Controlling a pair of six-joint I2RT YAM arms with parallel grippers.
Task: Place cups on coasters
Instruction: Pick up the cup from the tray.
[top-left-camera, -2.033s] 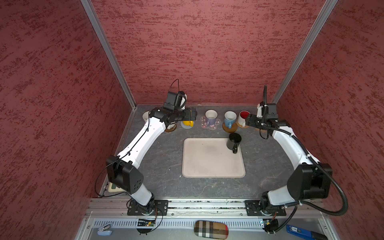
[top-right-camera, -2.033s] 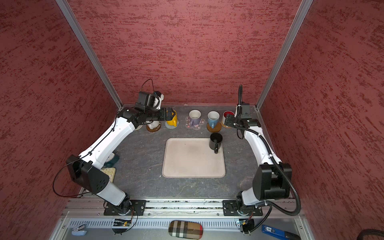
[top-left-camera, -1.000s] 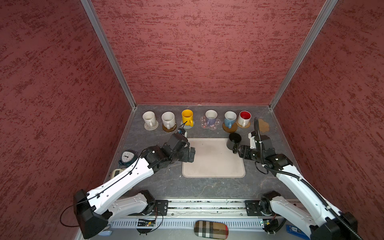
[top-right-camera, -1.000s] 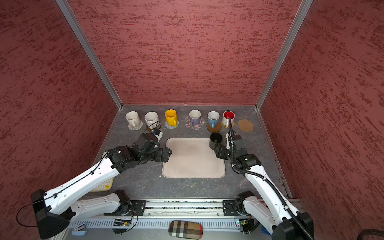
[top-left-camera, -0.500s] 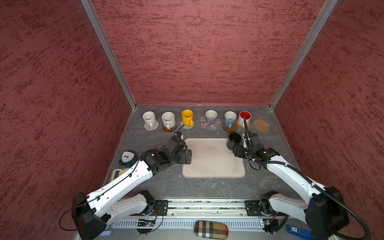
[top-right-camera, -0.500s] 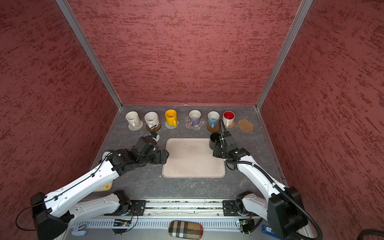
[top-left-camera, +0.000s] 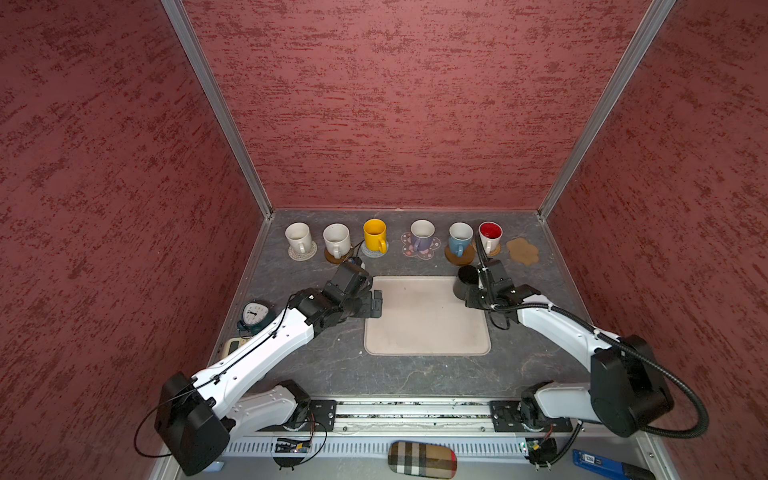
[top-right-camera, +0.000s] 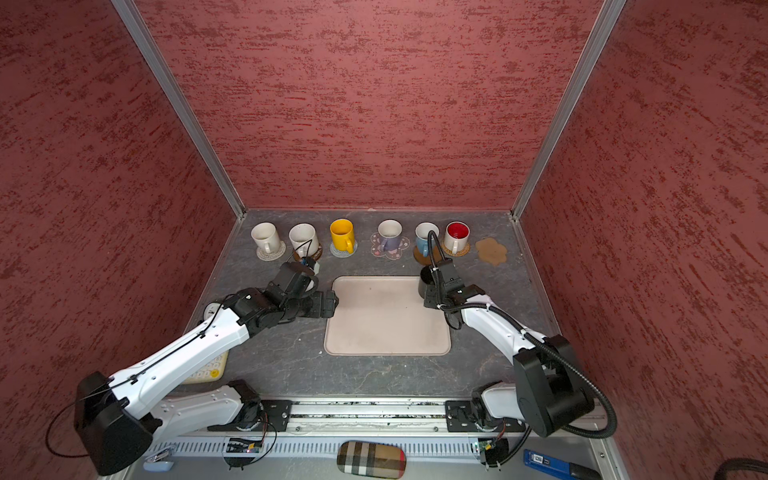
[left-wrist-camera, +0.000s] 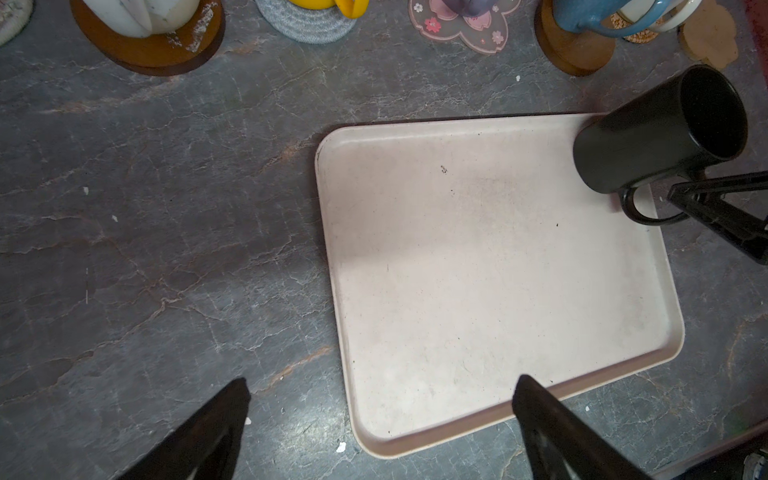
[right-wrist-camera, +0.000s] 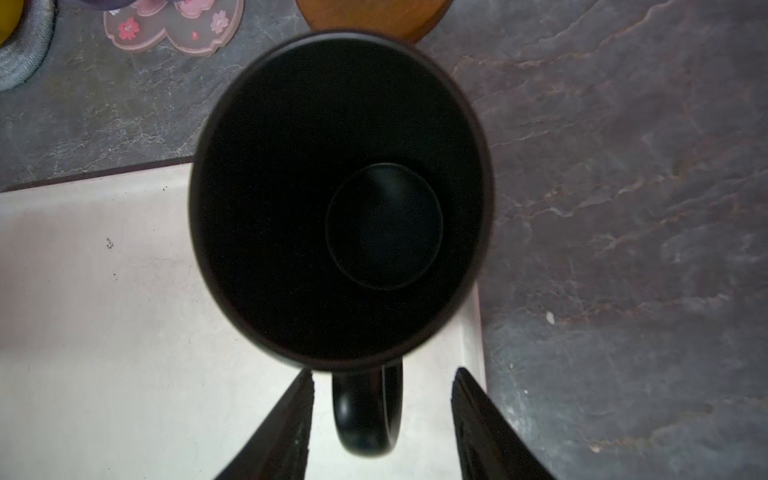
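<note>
A dark veined stone table (top-left-camera: 324, 365) is enclosed by red textured walls (top-left-camera: 395, 104). A beige tray (top-left-camera: 424, 324) is laid at its middle, and a black cup (top-left-camera: 464, 282) is stood upright, empty, on the tray's far right corner. Six cups are set on coasters along the back wall, from a white cup (top-left-camera: 298, 237) to a red-lined cup (top-left-camera: 489, 235); they appear empty. Beside the latter, a lobed cork coaster (top-left-camera: 523, 250) is seen bare. The right pincer (right-wrist-camera: 383, 372) is held apart astride the black cup's handle, unclamped. The left pincer (left-wrist-camera: 382, 378) is spread wide over the tray's left edge.
</note>
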